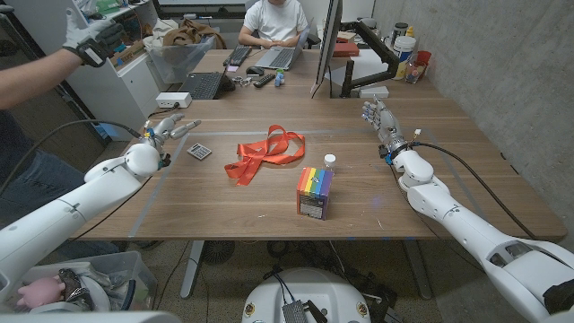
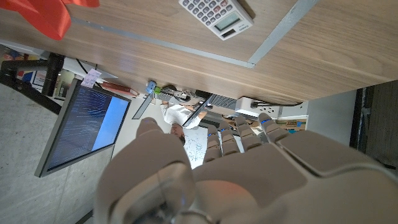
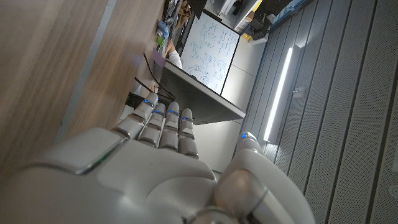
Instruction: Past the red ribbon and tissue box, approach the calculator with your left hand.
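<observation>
A small grey calculator (image 1: 199,152) lies on the table at the left; its keys and display also show in the left wrist view (image 2: 217,15). My left hand (image 1: 169,131) hovers just behind and to the left of it, fingers stretched out and apart, holding nothing. The red ribbon (image 1: 266,153) lies looped at the table's middle, its edge seen in the left wrist view (image 2: 43,14). The rainbow-striped tissue box (image 1: 315,192) stands to its right. My right hand (image 1: 380,119) stands at the right side, fingers straight, holding nothing.
A small white-capped bottle (image 1: 330,161) stands just behind the tissue box. At the far side are a laptop (image 1: 204,84), a monitor (image 1: 326,45) and a white box (image 1: 173,99). A person sits behind the table; another person's gloved hand (image 1: 90,38) reaches in at the upper left.
</observation>
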